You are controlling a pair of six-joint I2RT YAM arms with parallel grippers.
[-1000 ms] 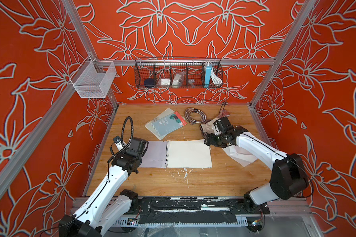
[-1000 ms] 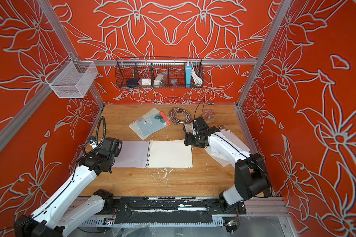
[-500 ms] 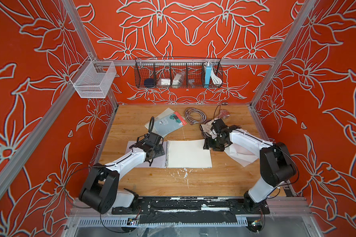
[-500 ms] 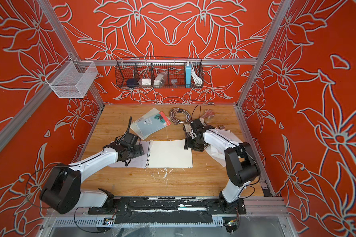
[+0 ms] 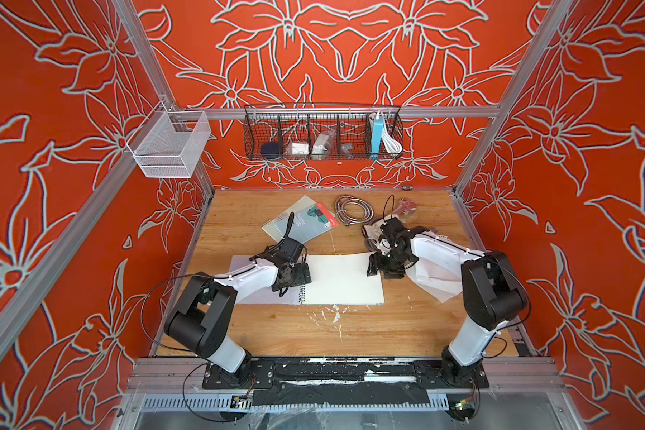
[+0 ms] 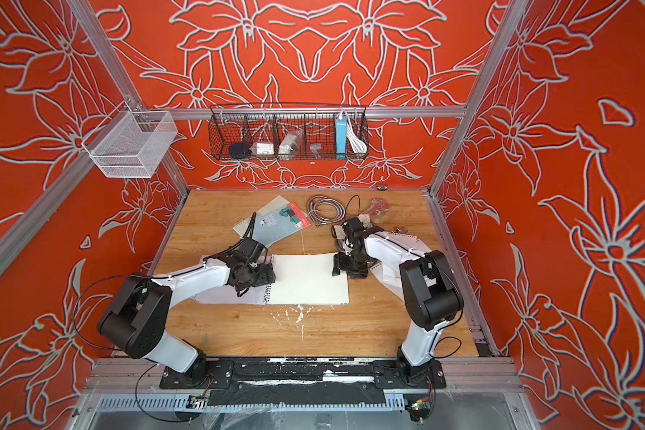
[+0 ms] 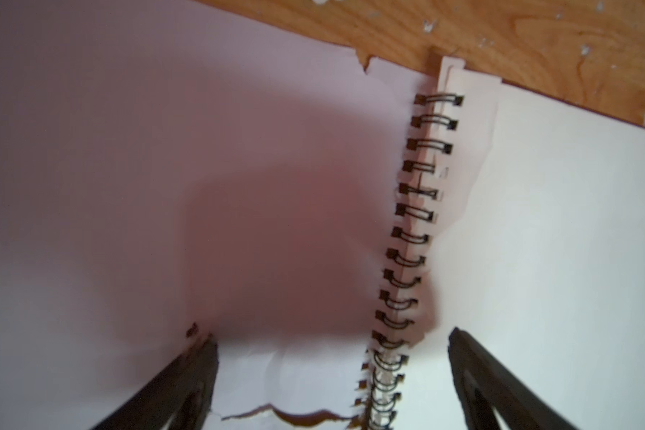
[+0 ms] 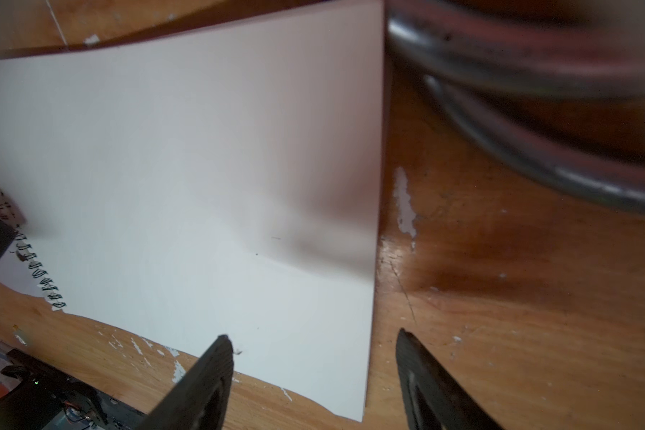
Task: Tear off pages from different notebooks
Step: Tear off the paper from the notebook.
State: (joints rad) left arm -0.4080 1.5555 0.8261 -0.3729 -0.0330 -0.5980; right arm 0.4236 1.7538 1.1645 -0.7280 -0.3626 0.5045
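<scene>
Both claws are open, nothing held. The left claw [image 7: 330, 340] straddles the spiral binding [image 7: 406, 242] of the open notebook [image 5: 341, 283], jaws wide, one tip over each leaf. The right claw [image 8: 313, 337] sits at that notebook's outer edge, one tip over the top page [image 8: 202, 167], the other over bare table [image 8: 499, 298]. We see ragged stubs along the coil and a torn left leaf [image 7: 164, 149], so we judge this book has already lost pages; its top page lies flat, not yet pulled. Loose pages [image 5: 438, 288] lie under the right arm, with paper scraps [image 5: 334, 314] just in front of the book. The Steno notebook [image 5: 313, 227] sits closed at the back on a pale notebook [image 5: 278, 220]; we can't tell if either has been torn. Left, by our read: grip, tear, then the other books.
</scene>
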